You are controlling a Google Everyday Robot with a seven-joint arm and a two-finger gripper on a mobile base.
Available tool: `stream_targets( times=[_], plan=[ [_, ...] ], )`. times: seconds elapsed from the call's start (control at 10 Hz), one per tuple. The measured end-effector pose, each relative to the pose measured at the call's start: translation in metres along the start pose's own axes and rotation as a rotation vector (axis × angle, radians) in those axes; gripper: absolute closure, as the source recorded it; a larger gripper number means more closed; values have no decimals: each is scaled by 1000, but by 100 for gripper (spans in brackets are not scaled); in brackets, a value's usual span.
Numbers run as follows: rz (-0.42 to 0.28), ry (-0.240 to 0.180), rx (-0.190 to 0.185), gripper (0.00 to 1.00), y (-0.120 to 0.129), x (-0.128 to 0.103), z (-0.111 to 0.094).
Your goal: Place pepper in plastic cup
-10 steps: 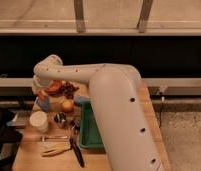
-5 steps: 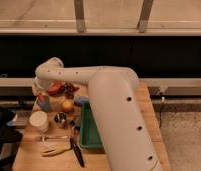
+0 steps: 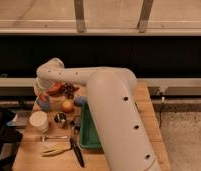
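- Currently the white arm (image 3: 114, 115) reaches across much of the view. It rises from the lower right, bends over the worktop (image 3: 151, 125) and drops at the back-left.
- Worktop is light wood and stands in front of a dark wall.
- Green tray (image 3: 89, 137) sits mid-worktop, with its right side hidden by the arm.
- White container (image 3: 39, 121) is cylindrical and upright near the left edge.
- Dark-handled utensil (image 3: 76, 152) lies just left of the tray, with a pale yellow banana-like piece (image 3: 55, 148) beside it.
- Pepper (image 3: 55, 89) is orange-red and lies tilted at the back, just beside a dark grape-like cluster (image 3: 69, 90). It is not in the cup.
- Pincer (image 3: 43, 93) is at the arm tip, low over the back-left, between the pepper and the plastic cup (image 3: 43, 104). It is closed; can't tell if anything is pinched.
- Plastic cup is light blue and upright, directly under the pincer in this view. There's a small orange-red patch at its top edge; can't tell what it is.
- Round orange fruit (image 3: 67, 106) sits right of the cup.
- Blue rounded item (image 3: 80, 101) is at the arm's edge.
- Small metal cup (image 3: 60, 119) stands between the white container and the tray.
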Motion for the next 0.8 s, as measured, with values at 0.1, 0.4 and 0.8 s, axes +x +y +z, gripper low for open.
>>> stream_targets(
  times=[0.1,0.4,0.8],
  plan=[
    [11,-3,1,100,-3,6,2],
    [29,-19,-1,100,-9,14,5],
    [34,-37,-17,78,-7,17,10]
  ],
)
